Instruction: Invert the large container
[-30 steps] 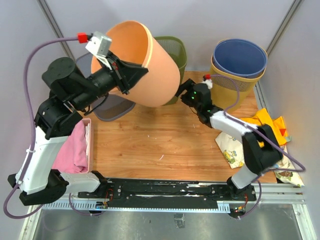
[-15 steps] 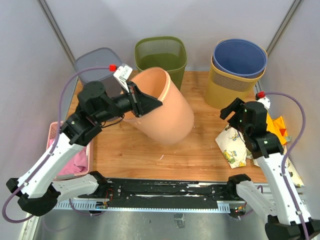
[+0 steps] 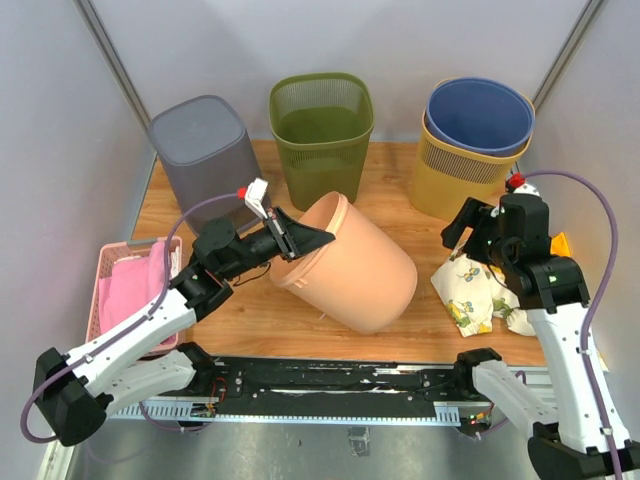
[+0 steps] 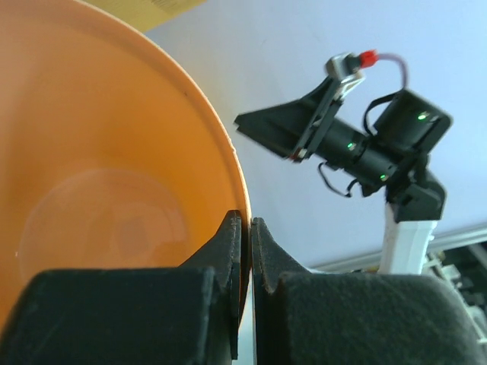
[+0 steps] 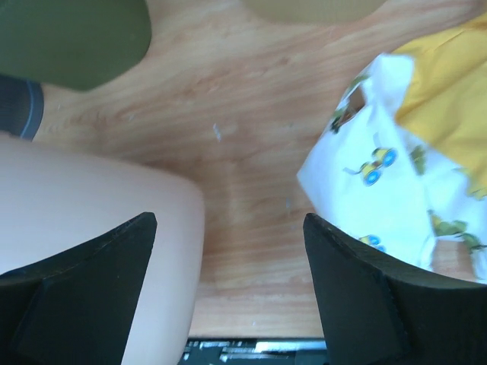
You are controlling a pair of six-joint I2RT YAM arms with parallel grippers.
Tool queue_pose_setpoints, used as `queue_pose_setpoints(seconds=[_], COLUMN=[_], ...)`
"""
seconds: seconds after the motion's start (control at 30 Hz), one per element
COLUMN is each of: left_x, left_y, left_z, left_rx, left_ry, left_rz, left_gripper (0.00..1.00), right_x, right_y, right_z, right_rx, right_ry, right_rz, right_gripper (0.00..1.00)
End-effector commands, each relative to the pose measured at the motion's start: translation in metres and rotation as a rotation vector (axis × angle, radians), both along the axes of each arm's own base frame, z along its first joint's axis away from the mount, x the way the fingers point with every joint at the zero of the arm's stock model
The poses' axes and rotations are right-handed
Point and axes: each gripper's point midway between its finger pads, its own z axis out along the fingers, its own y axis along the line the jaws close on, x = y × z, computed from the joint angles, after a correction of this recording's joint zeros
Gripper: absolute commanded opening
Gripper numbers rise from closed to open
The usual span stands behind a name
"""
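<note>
You work over a wooden counter closed in by pale grey walls, with a black rail along its near edge. The large orange container lies tipped on its side in the middle, mouth turned toward the left and back, base toward the near right, and its lower side looks to be down on the wood. Your left gripper has its jaws pinching the container's rim, one finger inside and one outside, as the left wrist view shows. Your right gripper hangs apart from the container with its jaws spread on nothing. Half a second ago the container sat higher and farther back, just in front of the green bin; it has since come down and toward you, and the left arm has dropped with it. Along the back, the grey bin, a green mesh bin and a blue bin nested in a yellow one stand close behind the container. A pink basket sits at the left, and a patterned white cloth and a yellow cloth lie under your right arm.
</note>
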Motion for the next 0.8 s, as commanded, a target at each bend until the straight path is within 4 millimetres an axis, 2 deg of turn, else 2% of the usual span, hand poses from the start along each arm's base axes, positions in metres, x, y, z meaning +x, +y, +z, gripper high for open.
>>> queue_pose_setpoints(seconds=[0.0, 0.13, 0.23, 0.27, 0.4, 0.5, 0.57, 0.63, 0.77], left_x=[0.005, 0.020, 0.029, 0.031, 0.039, 0.042, 0.044, 0.047, 0.052], left_y=[0.010, 0.010, 0.010, 0.010, 0.011, 0.011, 0.012, 0.014, 0.017], left_z=[0.039, -0.001, -0.033, -0.045, -0.078, -0.087, -0.089, -0.091, -0.086], left_rx=[-0.245, -0.168, -0.083, -0.049, 0.100, 0.197, 0.259, 0.334, 0.460], left_ry=[-0.021, 0.034, 0.069, 0.080, 0.120, 0.098, 0.073, 0.041, -0.010], left_rz=[0.057, 0.122, 0.166, 0.178, 0.208, 0.205, 0.205, 0.202, 0.188], left_gripper=[0.00, 0.00, 0.00, 0.03, 0.28, 0.59, 0.72, 0.79, 0.83], right_x=[-0.013, -0.016, -0.020, -0.023, -0.036, -0.045, -0.049, -0.051, -0.052], right_y=[0.038, 0.068, 0.075, 0.075, 0.078, 0.081, 0.082, 0.083, 0.086], right_z=[-0.028, -0.028, -0.027, -0.031, -0.060, -0.071, -0.074, -0.076, -0.075], right_rx=[0.176, 0.413, 0.488, 0.499, 0.556, 0.602, 0.617, 0.626, 0.655], right_ry=[0.140, 0.156, 0.158, 0.176, 0.249, 0.256, 0.252, 0.245, 0.227], right_rz=[0.183, 0.294, 0.309, 0.297, 0.251, 0.236, 0.228, 0.226, 0.238], right_gripper=[0.81, 0.80, 0.80, 0.80, 0.79, 0.79, 0.79, 0.80, 0.80])
